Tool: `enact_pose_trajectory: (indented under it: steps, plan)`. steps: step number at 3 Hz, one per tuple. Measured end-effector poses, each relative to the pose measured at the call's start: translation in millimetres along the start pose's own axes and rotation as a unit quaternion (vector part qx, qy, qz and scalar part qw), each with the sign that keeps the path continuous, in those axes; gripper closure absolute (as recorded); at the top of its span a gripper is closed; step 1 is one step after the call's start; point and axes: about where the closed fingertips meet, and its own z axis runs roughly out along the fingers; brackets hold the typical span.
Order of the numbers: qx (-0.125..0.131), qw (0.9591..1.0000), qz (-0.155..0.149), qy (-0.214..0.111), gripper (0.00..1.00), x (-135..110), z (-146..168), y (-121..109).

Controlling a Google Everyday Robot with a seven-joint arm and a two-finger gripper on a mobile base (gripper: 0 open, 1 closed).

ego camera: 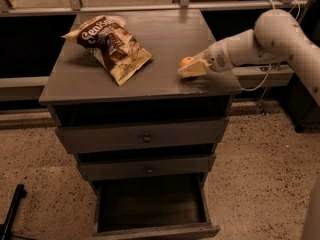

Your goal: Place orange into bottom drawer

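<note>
One gripper (pixel 192 70) at cabinet top (pixel 165 39), apparently tight around orange (pixel 187 61); chip bag (pixel 111 45) well apart.

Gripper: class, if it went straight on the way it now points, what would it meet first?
Probably the cabinet top, as the orange is already between the fingers; the chip bag lies further along. Depth is unclear.

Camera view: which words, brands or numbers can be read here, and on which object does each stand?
"Sea Sal…": white script on the chip bag; its smaller print is too blurred to read.
No text shows on the tool, which is around the orange on the cabinet top.
</note>
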Motion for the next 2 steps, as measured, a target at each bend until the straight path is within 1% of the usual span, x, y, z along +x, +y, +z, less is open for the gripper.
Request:
enact_pose_trajectory:
  steps: [1,2]
  plan:
    - [-0.047,0.993,-0.013,-0.108,1.0,-5.6,-40.0,36.3]
    - [-0.112,0.9755,-0.056,-0.181,1.0,2.6,-84.3,101.9]
